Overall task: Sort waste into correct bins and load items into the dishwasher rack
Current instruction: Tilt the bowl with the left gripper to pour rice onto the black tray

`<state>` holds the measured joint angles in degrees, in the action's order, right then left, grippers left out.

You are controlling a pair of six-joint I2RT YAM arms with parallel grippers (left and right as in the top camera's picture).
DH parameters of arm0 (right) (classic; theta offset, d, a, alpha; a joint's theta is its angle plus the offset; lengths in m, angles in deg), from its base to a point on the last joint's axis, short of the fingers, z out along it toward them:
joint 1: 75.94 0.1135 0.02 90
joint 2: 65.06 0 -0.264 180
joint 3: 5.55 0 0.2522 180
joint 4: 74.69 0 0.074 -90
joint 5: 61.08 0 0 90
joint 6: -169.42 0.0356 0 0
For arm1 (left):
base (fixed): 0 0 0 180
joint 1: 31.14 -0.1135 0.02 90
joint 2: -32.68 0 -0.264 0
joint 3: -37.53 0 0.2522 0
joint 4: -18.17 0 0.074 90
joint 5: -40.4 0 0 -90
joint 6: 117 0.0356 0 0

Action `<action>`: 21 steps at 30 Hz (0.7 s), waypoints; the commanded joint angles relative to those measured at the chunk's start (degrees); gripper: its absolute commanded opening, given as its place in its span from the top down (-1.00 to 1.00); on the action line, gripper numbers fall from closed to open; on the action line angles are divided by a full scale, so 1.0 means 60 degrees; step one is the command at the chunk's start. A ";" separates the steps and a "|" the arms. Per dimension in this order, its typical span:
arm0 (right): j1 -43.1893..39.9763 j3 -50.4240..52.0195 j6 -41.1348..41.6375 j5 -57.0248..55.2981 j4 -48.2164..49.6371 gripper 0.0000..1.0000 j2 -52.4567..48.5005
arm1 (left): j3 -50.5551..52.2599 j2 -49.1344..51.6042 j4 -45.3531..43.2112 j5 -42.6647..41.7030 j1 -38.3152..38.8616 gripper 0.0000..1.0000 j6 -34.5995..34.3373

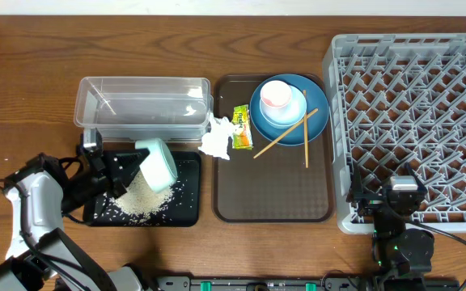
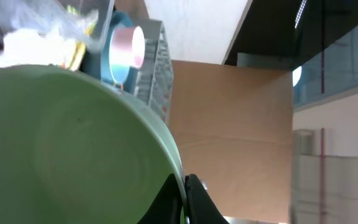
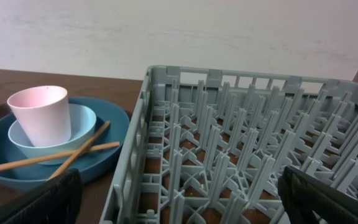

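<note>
A wooden desk [image 1: 39, 73] is seen from above. At its left, the left fingers [image 2: 194, 200] are clamped on the rim of a mint-green bowl [image 1: 158, 164]. The bowl is held tilted on its side above a flat black tray [image 1: 186, 212]. A heap of white rice grains [image 1: 140, 202] lies in the tray below the bowl, with loose grains scattered around it.

A clear plastic tub [image 1: 142, 105] stands just behind the black tray. To its right lies a dark brown serving tray [image 1: 273, 194]. A crumpled white tissue [image 1: 215, 139] sits on that tray's left edge, close to the tub's corner. A yellow-green snack wrapper [image 1: 242, 128] lies just beside the tissue, between it and a round blue plate [image 1: 315, 121] at the back of the brown tray.

On the plate rests a small pale-blue bowl [image 1: 291, 111] with a pink cup [image 1: 275, 94] standing inside it. Two wooden chopsticks [image 1: 285, 133] lean from the plate down onto the brown tray.

The large grey dishwasher rack [image 1: 415, 105] fills the right side of the desk, touching the brown tray's right edge. The right fingers [image 3: 42, 202] hang spread wide apart, holding nothing, above the rack's near left corner.
</note>
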<state>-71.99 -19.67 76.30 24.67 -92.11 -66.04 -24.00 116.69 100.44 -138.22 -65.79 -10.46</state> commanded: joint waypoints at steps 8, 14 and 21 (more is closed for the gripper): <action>0.0095 0.0007 0.0153 0.0036 -0.0040 -0.99 0.0018 | 0.0069 0.0036 -0.0240 -0.0233 0.0255 0.88 -0.0007; 0.0095 0.0007 0.0157 0.0033 -0.0040 -0.99 0.0018 | 0.0066 0.0029 -0.0157 0.0127 0.0506 0.88 0.0215; 0.0095 0.0007 0.0157 0.0033 -0.0040 -0.99 0.0018 | -0.0095 -0.0178 -0.0189 0.0142 0.1432 0.88 0.0284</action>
<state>-71.99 -19.67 76.30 24.65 -92.11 -66.04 -23.71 116.65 99.17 -137.52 -58.95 -10.38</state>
